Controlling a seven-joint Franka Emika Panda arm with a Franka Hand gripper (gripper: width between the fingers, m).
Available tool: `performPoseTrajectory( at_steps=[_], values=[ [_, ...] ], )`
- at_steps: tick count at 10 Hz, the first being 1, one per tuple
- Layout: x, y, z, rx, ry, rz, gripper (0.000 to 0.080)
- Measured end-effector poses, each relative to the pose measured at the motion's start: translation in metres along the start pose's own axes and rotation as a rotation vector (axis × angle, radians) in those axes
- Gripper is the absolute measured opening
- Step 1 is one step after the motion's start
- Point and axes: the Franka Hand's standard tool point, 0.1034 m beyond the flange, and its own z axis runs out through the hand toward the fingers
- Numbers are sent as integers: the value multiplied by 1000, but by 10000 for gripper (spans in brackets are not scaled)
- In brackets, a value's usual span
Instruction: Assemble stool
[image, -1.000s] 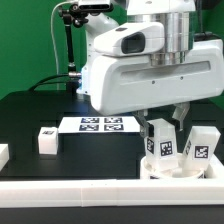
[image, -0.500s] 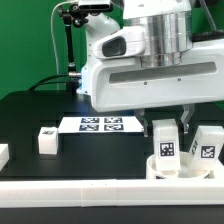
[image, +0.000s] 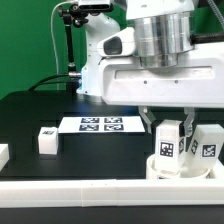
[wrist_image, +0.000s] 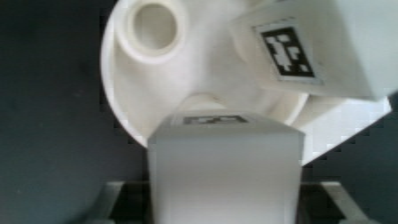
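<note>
– Arm has slid toward the exterior view's right since a second ago. How's the pincer (image: 170, 132)?
– Clamped on a leg (image: 168, 147), held upright over the seat (image: 158, 168) near the worktop's (image: 30, 110) front.
– Other legs?
– A second leg (image: 208, 147) stands on the seat just beside it. A third leg (image: 46, 140) sits well apart, near the marker board (image: 98, 124).

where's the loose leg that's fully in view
In the exterior view the loose leg lies toward that view's left, just left of the marker board, far from the seat disc.
</note>
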Motion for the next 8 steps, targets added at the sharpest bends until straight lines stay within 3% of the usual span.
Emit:
performPoseTrajectory(
  at_steps=[2,4,8],
  values=[
    [-1,-2,0,16,-12,178,338],
    [3,1,0,58,-28,355,339],
    [2,-1,0,62,-40,664,340]
  ],
)
